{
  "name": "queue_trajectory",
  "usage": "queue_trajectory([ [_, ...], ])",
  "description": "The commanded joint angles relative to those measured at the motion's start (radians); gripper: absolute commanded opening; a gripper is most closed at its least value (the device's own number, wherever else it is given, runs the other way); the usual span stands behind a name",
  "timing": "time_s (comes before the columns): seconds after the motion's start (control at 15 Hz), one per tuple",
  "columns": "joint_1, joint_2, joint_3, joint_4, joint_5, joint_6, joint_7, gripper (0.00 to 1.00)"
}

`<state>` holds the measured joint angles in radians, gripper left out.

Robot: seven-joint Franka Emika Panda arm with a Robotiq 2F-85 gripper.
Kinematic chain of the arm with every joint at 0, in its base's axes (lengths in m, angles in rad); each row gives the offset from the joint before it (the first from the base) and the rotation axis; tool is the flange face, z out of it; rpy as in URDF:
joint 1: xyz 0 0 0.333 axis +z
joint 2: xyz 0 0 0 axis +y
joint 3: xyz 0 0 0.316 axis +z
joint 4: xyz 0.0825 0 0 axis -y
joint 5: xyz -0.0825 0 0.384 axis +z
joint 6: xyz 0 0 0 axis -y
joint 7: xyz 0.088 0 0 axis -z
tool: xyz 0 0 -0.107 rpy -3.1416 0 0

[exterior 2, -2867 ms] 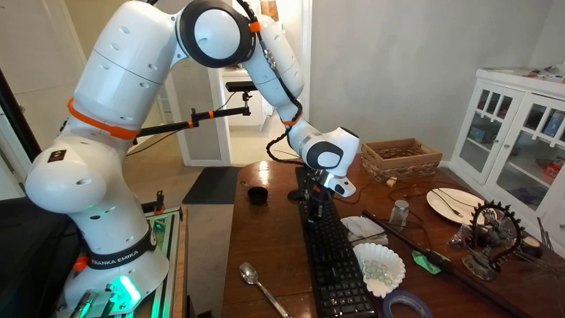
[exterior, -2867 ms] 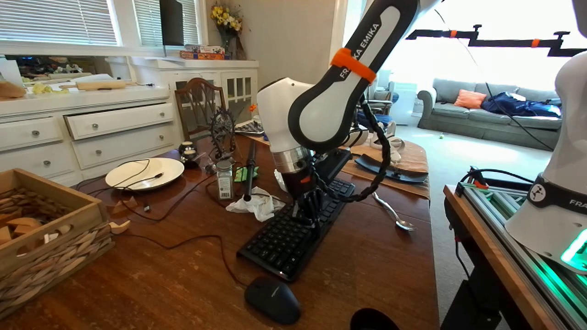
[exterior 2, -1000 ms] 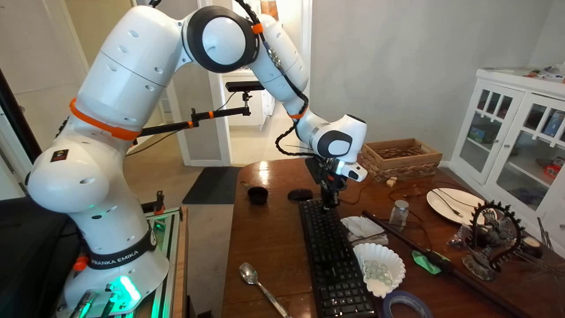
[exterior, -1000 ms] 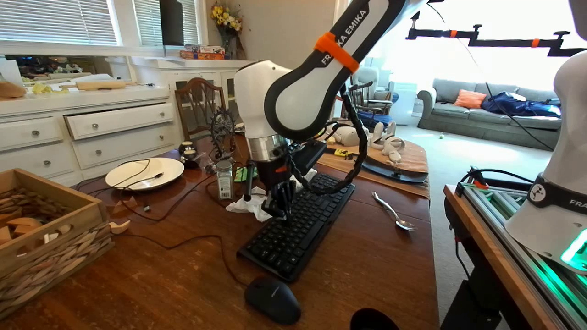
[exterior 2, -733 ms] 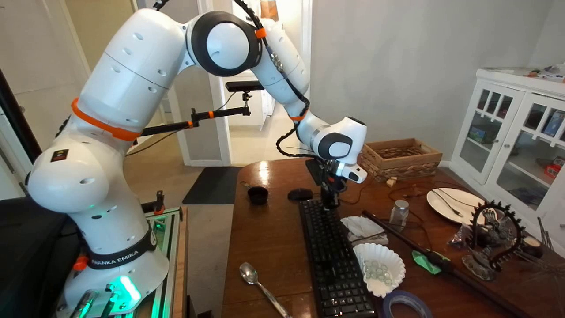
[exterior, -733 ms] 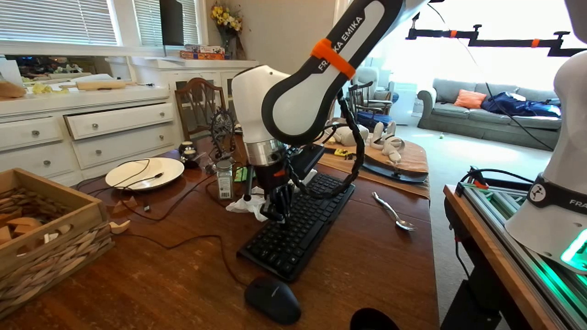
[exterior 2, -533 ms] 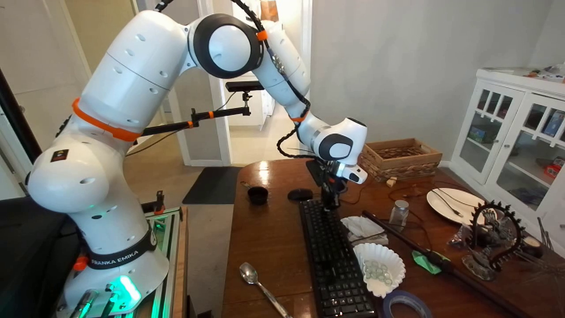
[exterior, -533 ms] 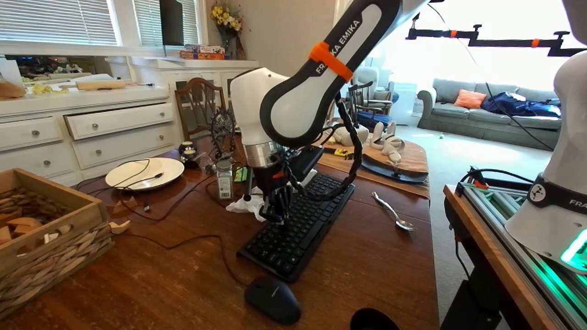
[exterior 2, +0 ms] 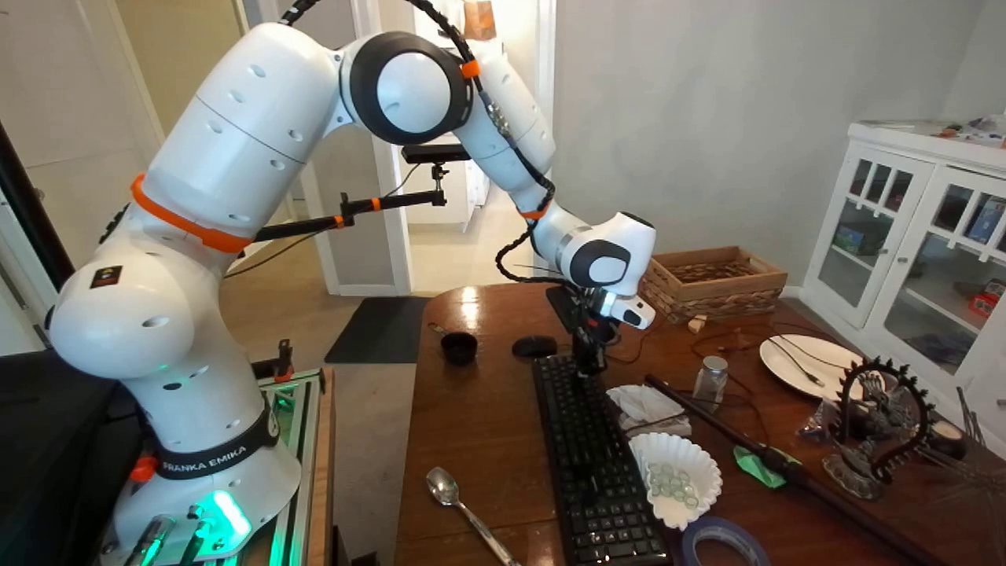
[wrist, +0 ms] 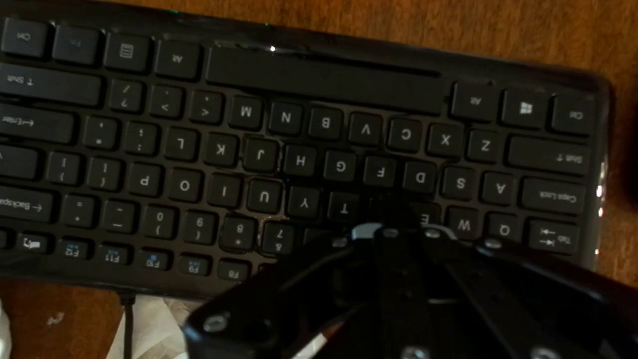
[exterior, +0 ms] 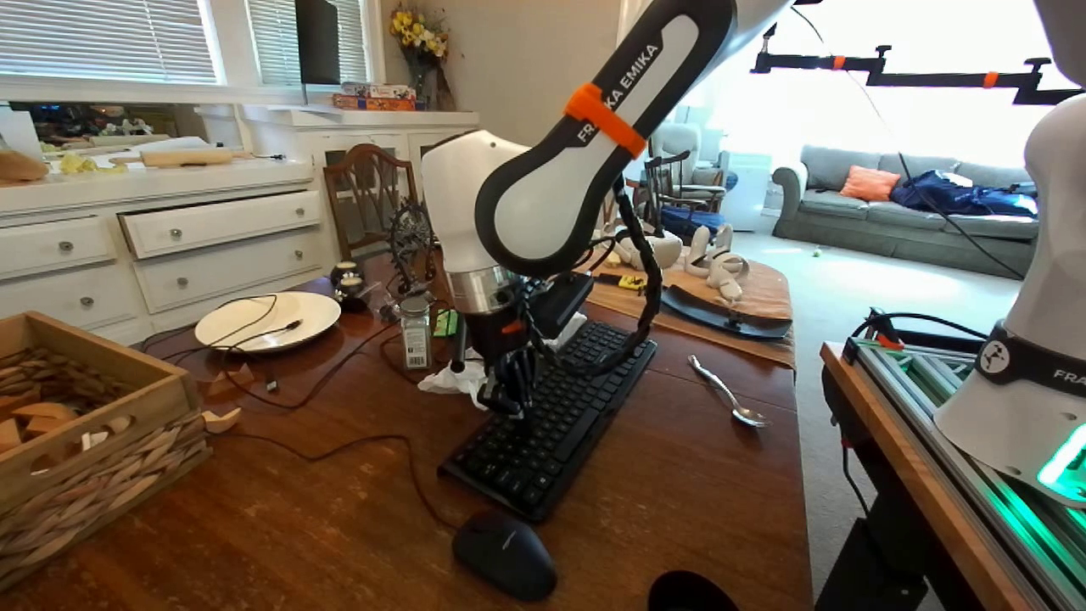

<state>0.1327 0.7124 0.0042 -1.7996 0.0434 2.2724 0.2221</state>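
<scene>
My gripper [exterior: 513, 409] is shut and empty, pointing down at the black keyboard [exterior: 509, 462]. It also shows in an exterior view [exterior 2: 588, 368], over the keyboard [exterior 2: 601, 479] near the end by the mouse. In the wrist view the closed fingertips [wrist: 396, 215] lie over the letter keys of the keyboard [wrist: 219, 149], between T and E, hiding the key there. The letters appear upside down. I cannot tell whether the tips touch a key. A black mouse [exterior: 505, 556] lies off the keyboard's end. A white cloth [exterior: 454, 382] lies beside the keyboard.
A glass jar [exterior 2: 711, 381], a fluted white bowl [exterior 2: 711, 475], a black pole [exterior 2: 711, 431] and blue tape [exterior 2: 692, 542] lie along the keyboard's cloth side. A spoon [exterior: 725, 392] lies on its other side. A wooden basket [exterior: 170, 399] and white plate [exterior: 229, 331] stand farther off.
Over about three seconds my gripper has moved along the keyboard toward the jar and mouse side. In the last second it has drifted slightly and the arm has lowered a little.
</scene>
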Motion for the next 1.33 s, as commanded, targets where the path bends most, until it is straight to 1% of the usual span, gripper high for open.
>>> queue_trajectory([
  [0.0,-0.003,0.039,0.006,0.037,-0.005,-0.033,-0.012,0.0],
  [0.2,-0.001,0.036,0.005,0.04,-0.007,-0.041,-0.01,0.0],
  [0.73,0.015,-0.081,0.008,-0.053,0.004,-0.036,0.034,0.0],
  [1.27,-0.007,-0.123,-0.011,-0.108,0.011,-0.032,0.066,0.0],
])
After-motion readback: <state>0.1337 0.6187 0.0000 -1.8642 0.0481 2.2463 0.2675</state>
